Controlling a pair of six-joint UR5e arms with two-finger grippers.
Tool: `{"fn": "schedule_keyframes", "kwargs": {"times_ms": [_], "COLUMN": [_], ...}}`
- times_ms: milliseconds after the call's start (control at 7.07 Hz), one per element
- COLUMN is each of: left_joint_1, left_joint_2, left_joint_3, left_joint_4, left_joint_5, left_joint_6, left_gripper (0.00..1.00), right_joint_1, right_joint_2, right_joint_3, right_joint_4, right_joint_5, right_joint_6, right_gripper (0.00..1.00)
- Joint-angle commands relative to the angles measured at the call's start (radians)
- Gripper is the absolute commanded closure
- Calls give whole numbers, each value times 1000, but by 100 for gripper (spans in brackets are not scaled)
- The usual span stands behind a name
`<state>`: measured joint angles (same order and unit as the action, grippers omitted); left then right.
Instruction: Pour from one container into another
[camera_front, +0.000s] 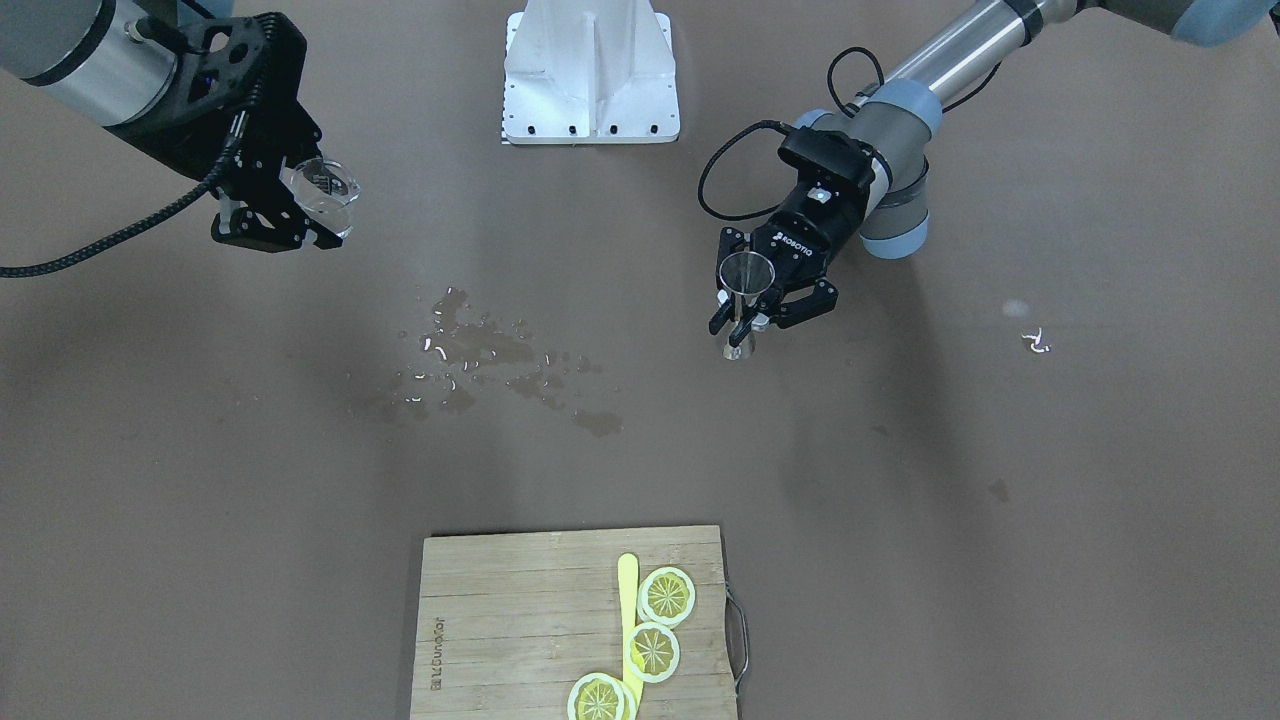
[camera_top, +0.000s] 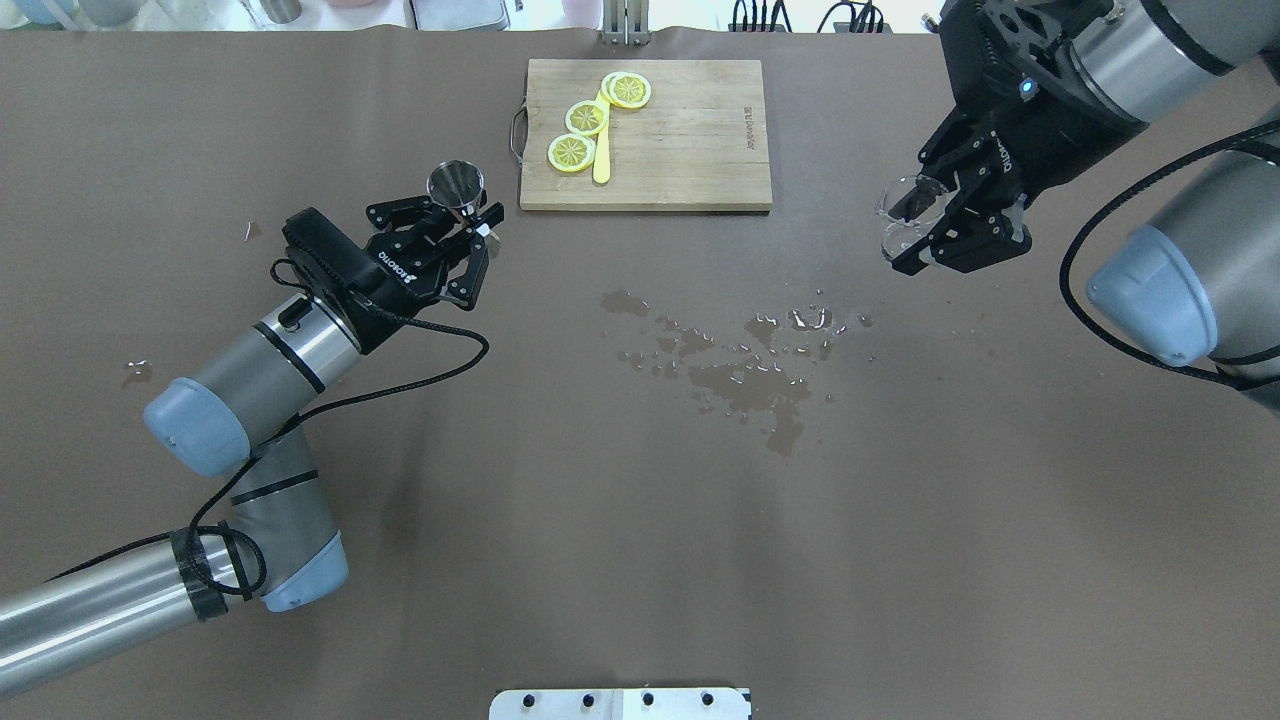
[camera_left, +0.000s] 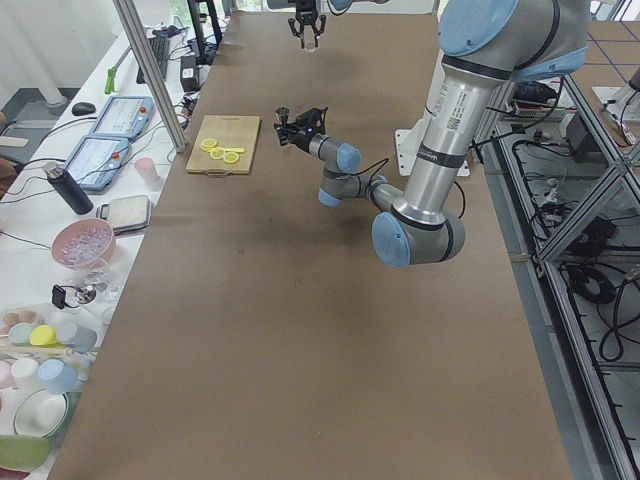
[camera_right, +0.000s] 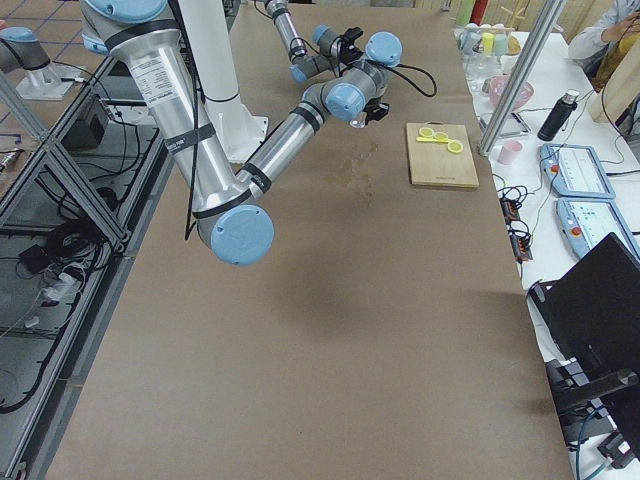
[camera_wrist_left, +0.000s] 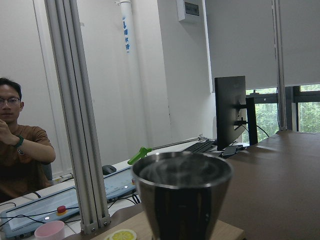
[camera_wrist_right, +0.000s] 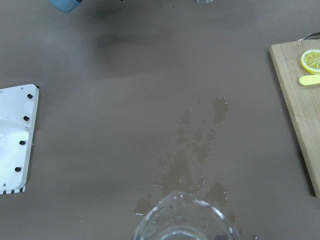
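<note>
The left gripper has its fingers drawn in narrow around the waist of a steel jigger, a small double-cone measuring cup. It is held upright, mouth up, well above the tabletop. Its base does not touch the surface. It sits toward the table's far edge, just beside the near left corner of a wooden cutting board.

The right gripper is clamped on a clear glass, raised above the tabletop's right part, also toward the far edge. The glass looks tipped. Whether either vessel holds liquid cannot be told.

The two containers are well apart, with the board's width between them. A wet spill spreads over the middle of the tabletop. On the board, by its far left corner, lie lemon slices and a yellow knife.

The step in hand appears to be bringing the containers together before any pouring.

- The jigger's mouth is small, so the pouring lip should come directly above the receiving rim, close but not touching, before any tilt begins.
- The receiving vessel should be kept level and steady.
- The tilt should be slow, since the existing puddle suggests liquid misses easily.
- Meeting over bare tabletop, short of the board, would keep drips off the lemon.
</note>
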<state>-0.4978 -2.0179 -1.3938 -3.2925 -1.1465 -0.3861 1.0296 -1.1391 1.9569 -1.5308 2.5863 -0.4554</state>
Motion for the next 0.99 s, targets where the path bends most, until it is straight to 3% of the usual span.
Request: {"fn": "schedule_keyframes", "kwargs": {"times_ms": [0,141,566,848], "left_joint_1": [-4,5,28,82], "left_joint_2": [17,21,37,48], "left_joint_3": [-5,-14,-4,-2], "left_joint_4": [28,39,45,45], "left_joint_5": [40,115,186,273], "left_joint_6": [-51,-69,-111,-112], "left_gripper": [100,100,100,100], "right_joint_1": [7,7,7,36], "right_joint_2": [-14,-16,-45,-91], "right_joint_3": [-58,-84,-130,-211], "right_joint_4": [142,209,369,563], "right_joint_5": [26,40,43,43], "right_joint_6": [88,142,240,282], "right_gripper": [100,100,100,100]}}
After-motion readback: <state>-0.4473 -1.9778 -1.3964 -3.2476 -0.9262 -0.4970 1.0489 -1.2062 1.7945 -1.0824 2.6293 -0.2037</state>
